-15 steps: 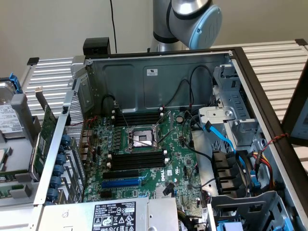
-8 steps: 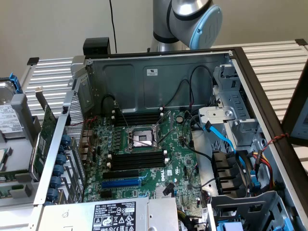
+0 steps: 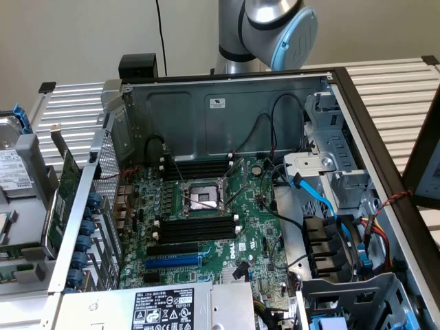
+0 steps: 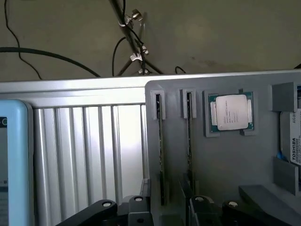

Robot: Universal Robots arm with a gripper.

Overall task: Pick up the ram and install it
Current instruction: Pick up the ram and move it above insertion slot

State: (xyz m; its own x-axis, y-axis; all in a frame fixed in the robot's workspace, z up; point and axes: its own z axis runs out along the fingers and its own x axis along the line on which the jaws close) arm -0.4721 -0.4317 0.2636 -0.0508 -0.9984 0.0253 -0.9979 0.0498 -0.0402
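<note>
The steel computer case (image 3: 227, 117) lies open, and on its green motherboard (image 3: 253, 213) the long black memory slots (image 3: 196, 227) look bare to us, so nothing is installed yet. In a groove of the matte grey tray (image 4: 225, 160) the ram (image 4: 161, 150), a thin stick, stands on edge, ungrasped; our hand (image 4: 167, 212) hangs near it, spread wide, holding nothing.

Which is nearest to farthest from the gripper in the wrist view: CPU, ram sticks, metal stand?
1. ram sticks, edge-up in the tray slots, right at the open gripper; the two are too close to rank.
2. CPU, in its tray pocket, to the right of the slots' far ends.
3. metal stand, in the background beyond the tray.
</note>
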